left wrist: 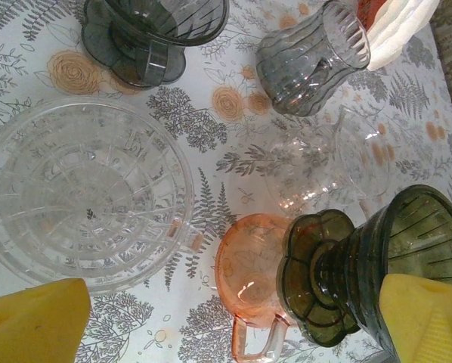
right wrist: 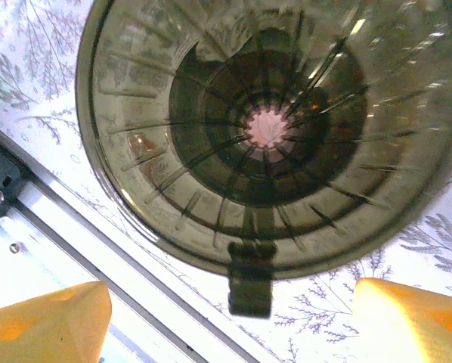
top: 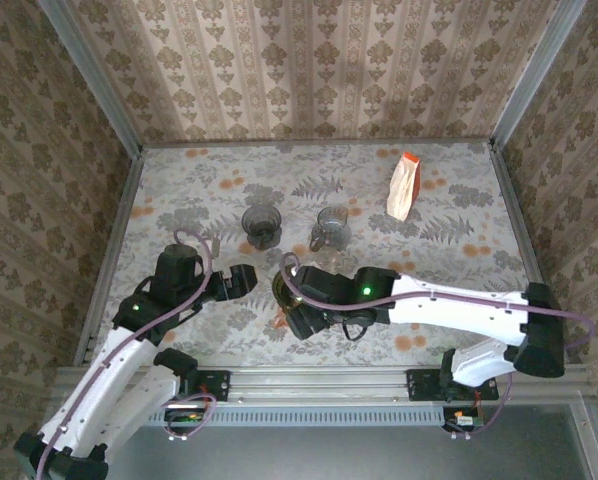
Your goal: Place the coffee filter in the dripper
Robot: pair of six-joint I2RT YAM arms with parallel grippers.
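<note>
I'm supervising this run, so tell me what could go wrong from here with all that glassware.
The green dripper is on the pink cup, with the jaws opening to let it go, so it may tip. The filter pack sits behind the grey cup, which a reach could knock over.

The dark green dripper (right wrist: 264, 136) is translucent and glossy, glass or hard plastic, with fine ribs inside and bright glints along its rim. The clear dripper (left wrist: 82, 189) looks like cut glass, faceted and sparkling. The pink cup (left wrist: 249, 280) is smooth, shiny and see-through. The smoky grey dripper (left wrist: 309, 57) is fluted and polished. The paper filters (left wrist: 396, 26) are white and matt, with soft layered edges. The table covering (top: 459, 240) is a smooth printed sheet with a faint sheen. The left gripper's pads (left wrist: 37, 321) are yellow, matt and rubbery-looking. The rail (top: 319, 382) is pale brushed metal — the right arm's shell (top: 459, 310) is glossy white plastic.
</note>
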